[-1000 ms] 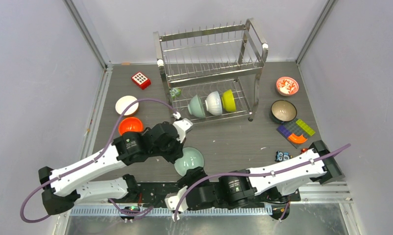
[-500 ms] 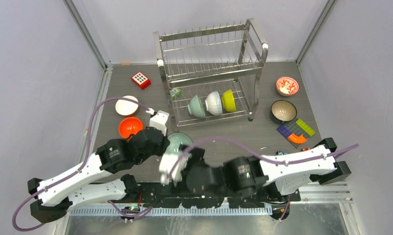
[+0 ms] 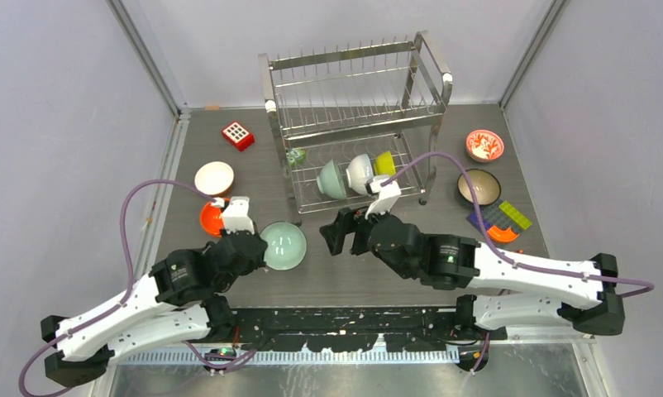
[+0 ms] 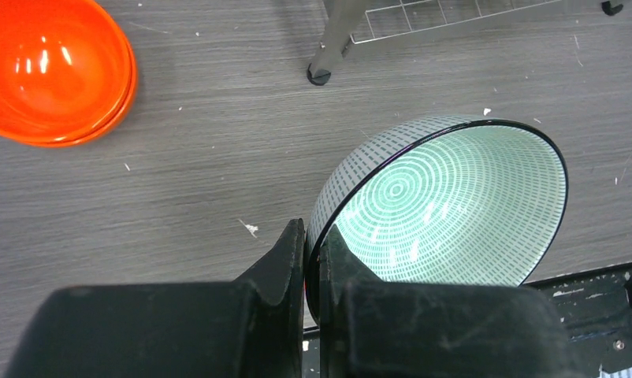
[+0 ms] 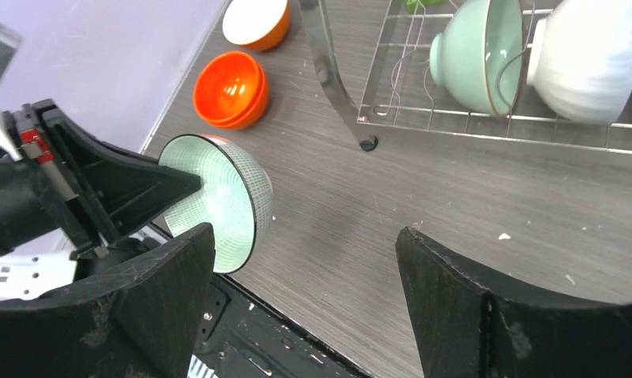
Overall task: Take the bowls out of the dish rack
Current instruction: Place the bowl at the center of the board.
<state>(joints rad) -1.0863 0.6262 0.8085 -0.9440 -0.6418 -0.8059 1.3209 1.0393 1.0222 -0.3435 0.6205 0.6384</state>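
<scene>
Over a grey table [image 4: 179,157], our left gripper [image 4: 313,236] pinches a teal ringed bowl [image 4: 439,205] by its rim: likely rigid, slippery, breakable. Our right gripper [image 5: 305,236] gapes empty, racked bowls [image 5: 478,55] beyond its jaws.

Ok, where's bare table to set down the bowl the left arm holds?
Bare table under the held bowl, between the orange bowl and the near leg of the dish rack. Right edge is crowded: dark bowl, toy bricks.
</scene>
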